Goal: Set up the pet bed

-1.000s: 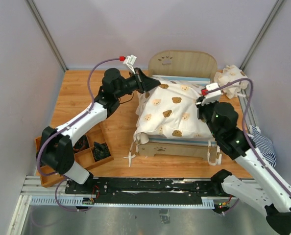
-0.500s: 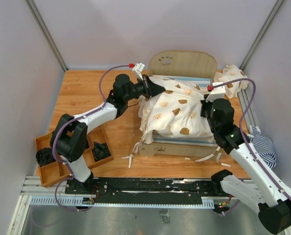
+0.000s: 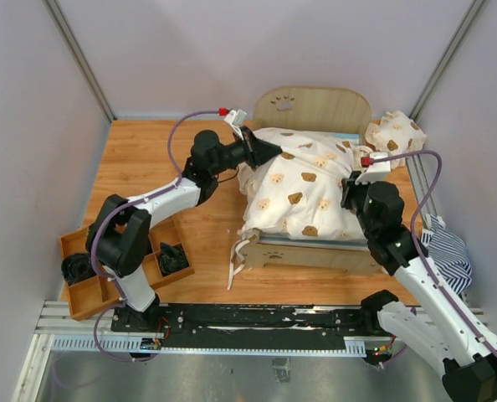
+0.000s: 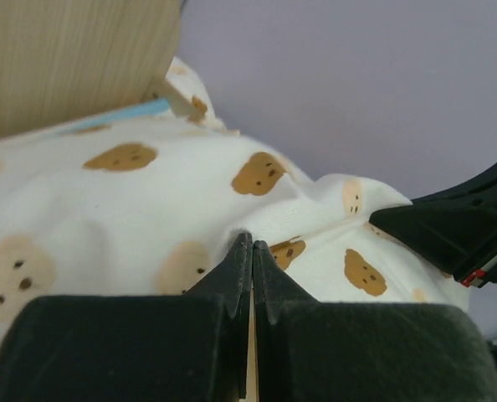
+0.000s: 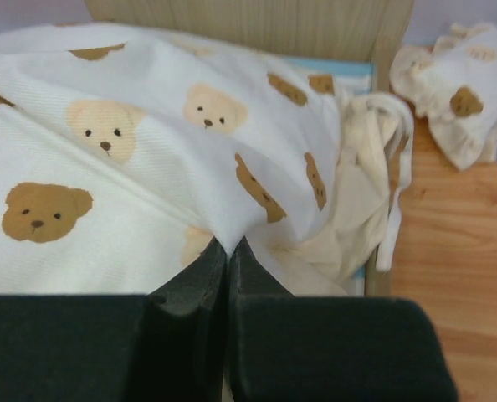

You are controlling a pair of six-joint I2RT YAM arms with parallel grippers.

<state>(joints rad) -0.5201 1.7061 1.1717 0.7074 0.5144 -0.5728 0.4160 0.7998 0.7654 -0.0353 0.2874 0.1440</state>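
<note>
The pet bed's plywood frame stands at the back of the table, with the arched headboard far and the low footboard near. A cream bear-print cover lies bunched over it, and only a thin blue mattress edge shows. My left gripper is shut on a fold at the cover's far-left side; the wrist view shows its fingertips pinching the cloth. My right gripper is shut on the cover's right side, with cloth pinched at its tips.
A small bear-print pillow lies right of the headboard, also in the right wrist view. A wooden tray with dark parts sits at the near left. Striped cloth hangs at the right edge. White ties dangle by the footboard.
Both grippers have lowered the cover and carried it slightly right. The ties that hung at the footboard's right end have been pulled up out of sight.
</note>
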